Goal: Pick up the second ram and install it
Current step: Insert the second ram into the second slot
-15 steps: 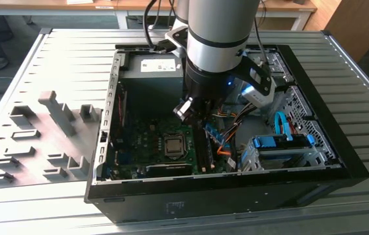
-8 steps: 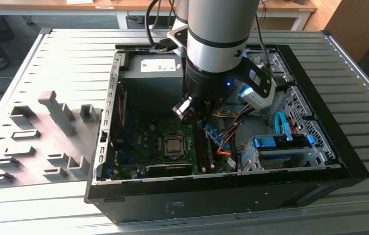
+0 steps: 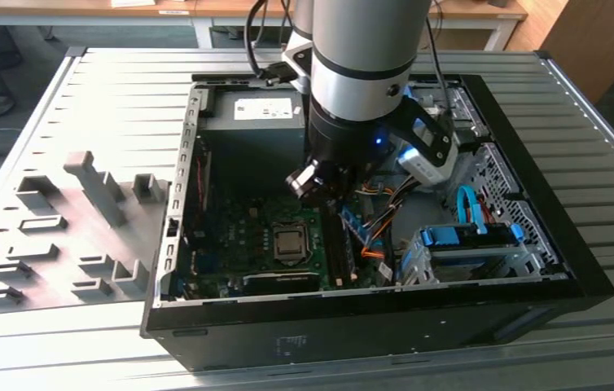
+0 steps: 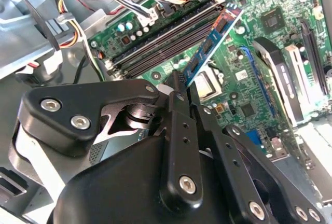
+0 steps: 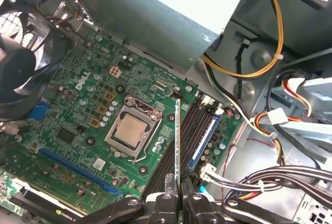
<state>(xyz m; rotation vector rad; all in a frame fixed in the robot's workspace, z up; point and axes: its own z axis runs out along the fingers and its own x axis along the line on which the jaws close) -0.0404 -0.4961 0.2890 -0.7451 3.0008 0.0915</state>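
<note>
Slatted metal table [image 3: 567, 122] holds an open computer case [image 3: 193, 155]. Mid-frame in the exterior view the gripper [image 3: 329, 199] hangs over the motherboard [image 5: 78, 115], fingers [image 5: 193, 203] pinched on one end of the second ram [image 5: 178, 136], apparently just above the slots [image 5: 189, 130]. It likely handles light, stiff and brittle, so it is best held by its edges, not its chips.

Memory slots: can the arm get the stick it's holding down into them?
Probably yes. The end effector holds the ram edge-down over the slots, running along them in the first wrist view. Nothing seems to sit between, and the cables lie off to the side.
</note>
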